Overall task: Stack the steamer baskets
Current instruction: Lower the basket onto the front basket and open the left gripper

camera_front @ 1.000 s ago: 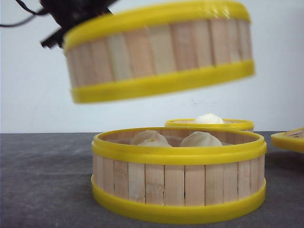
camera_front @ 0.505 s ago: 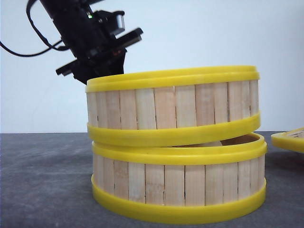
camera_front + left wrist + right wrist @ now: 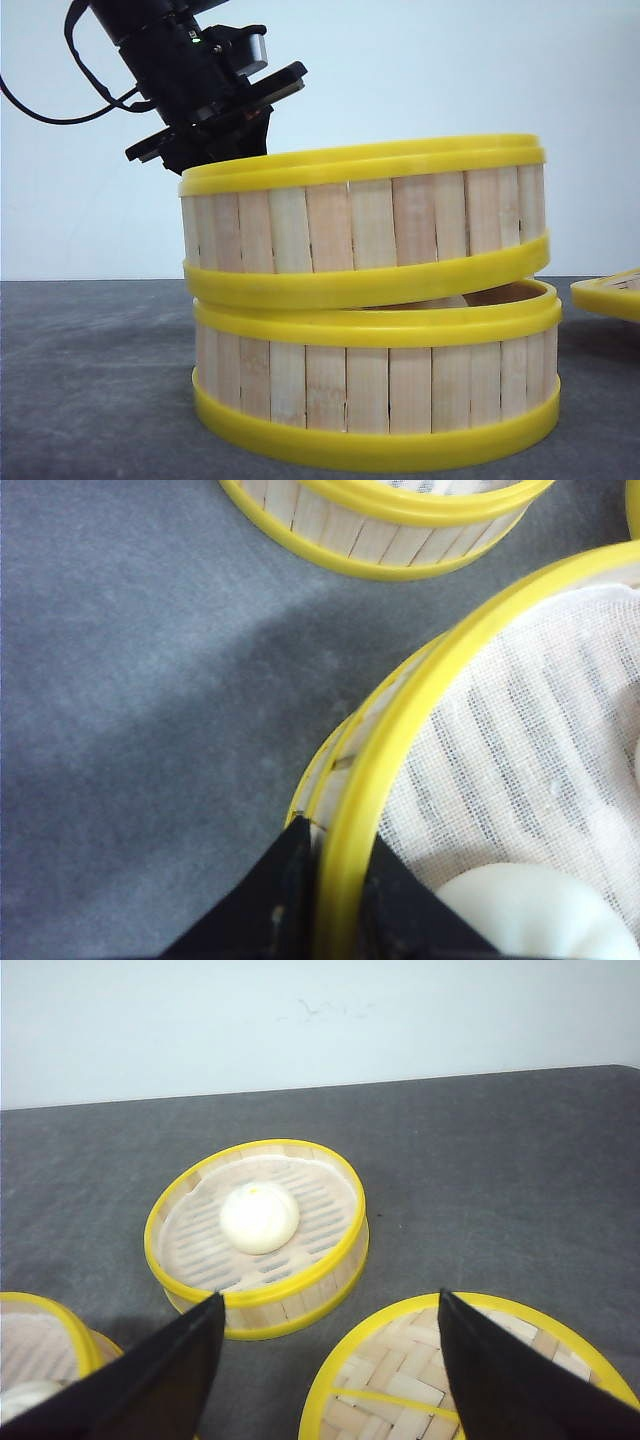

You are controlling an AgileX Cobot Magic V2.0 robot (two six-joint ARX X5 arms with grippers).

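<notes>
The upper steamer basket (image 3: 365,220) is held tilted on the lower steamer basket (image 3: 375,385) on the counter (image 3: 90,380), its rim pinched by the left claw (image 3: 335,880). It is judged light and stiff. The right claw (image 3: 330,1360) is spread and empty.

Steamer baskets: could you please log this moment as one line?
left hand: shut on upper basket rim | upper basket: tilted on lower basket | right hand: open, empty

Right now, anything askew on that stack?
Yes. The upper steamer basket sits tilted on the lower steamer basket: its left edge rests on the lower rim, while its right side is raised, leaving a gap. The left gripper is clamped on its rim.
</notes>
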